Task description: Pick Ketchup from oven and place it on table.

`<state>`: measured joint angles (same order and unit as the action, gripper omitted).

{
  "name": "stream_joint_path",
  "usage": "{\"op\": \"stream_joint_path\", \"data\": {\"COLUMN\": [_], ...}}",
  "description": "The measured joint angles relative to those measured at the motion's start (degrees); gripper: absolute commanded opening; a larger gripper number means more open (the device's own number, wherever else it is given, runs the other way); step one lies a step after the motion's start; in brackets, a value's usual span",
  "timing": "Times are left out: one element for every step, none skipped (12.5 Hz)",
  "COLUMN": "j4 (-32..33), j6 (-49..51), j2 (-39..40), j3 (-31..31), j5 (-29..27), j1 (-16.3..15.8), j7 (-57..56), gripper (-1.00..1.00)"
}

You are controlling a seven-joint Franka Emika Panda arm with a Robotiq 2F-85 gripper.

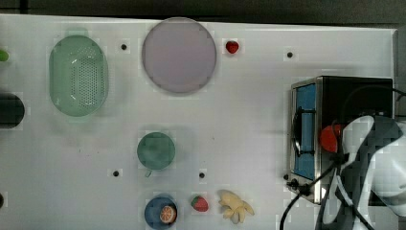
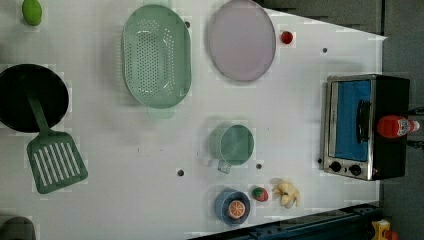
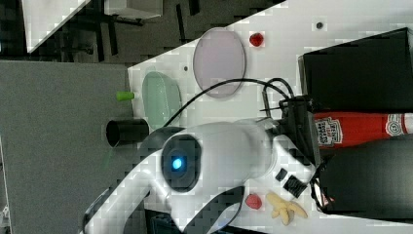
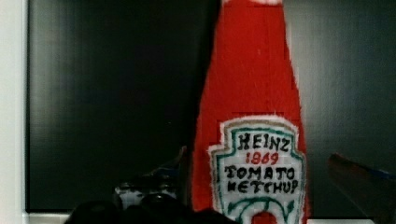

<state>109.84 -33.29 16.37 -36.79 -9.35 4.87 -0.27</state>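
Red bottle: Ketchup lying on its side on the oven's black top, not inside the oven
Label: white shield on the red body, "HEINZ 1869 TOMATO KETCHUP" readable up close in the wrist view
Oven: at the left view's right edge of the table, blue glass door shut, handle across it, small black knobs on the steel front
Gripper: wide open, one finger showing on each side of the bottle, bottle sitting in the gap, neither finger seen touching it, so nothing held
Arm: white, cables running along it, reaching over the oven top toward the bottle
Table: white with small dark holes
Other bits: lilac plate and green colander well apart from the oven, green cup mid-table, strawberry just beside a banana bunch
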Motion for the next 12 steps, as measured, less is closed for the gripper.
{"op": "stream_joint_path", "data": {"j4": [-0.17, -0.11, 0.0, 0.95, 0.67, 0.5, 0.5, 0.39, -1.4, -2.35, -3.8, -6.21], "j6": [-0.17, -0.36, -0.03, -0.87, -0.73, -1.37, -1.09, 1.12, 5.92, 7.68, 8.7, 10.56], "j2": [2.15, 3.13, 3.01, 2.28, 2.34, 2.43, 2.41, 2.39, 1.54, 0.53, -0.38, -1.75], "j3": [0.67, 0.67, 0.53, 0.64, 1.06, 0.7, 0.28, -1.09, -0.53, -0.36, 0.11, 2.24], "j5": [1.07, 0.31, 0.53, -0.8, -0.8, -1.18, -1.2, -1.09, 1.66, 2.31, 4.12, 4.19], "j1": [0.43, 0.24, -0.01, -0.31, -0.07, -0.13, -0.34, -1.42, -1.44, -1.8, -2.17, -2.1], "j7": [0.88, 0.91, 0.91, 0.92, 1.19, 1.19, 1.19, 1.19, 1.18, 1.18, 1.18, 1.18], "gripper": [0.97, 0.71, 0.37, 0.23, 0.23, 0.23, 0.23, 0.23, 0.23, 0.23, 0.23, 0.23]}}
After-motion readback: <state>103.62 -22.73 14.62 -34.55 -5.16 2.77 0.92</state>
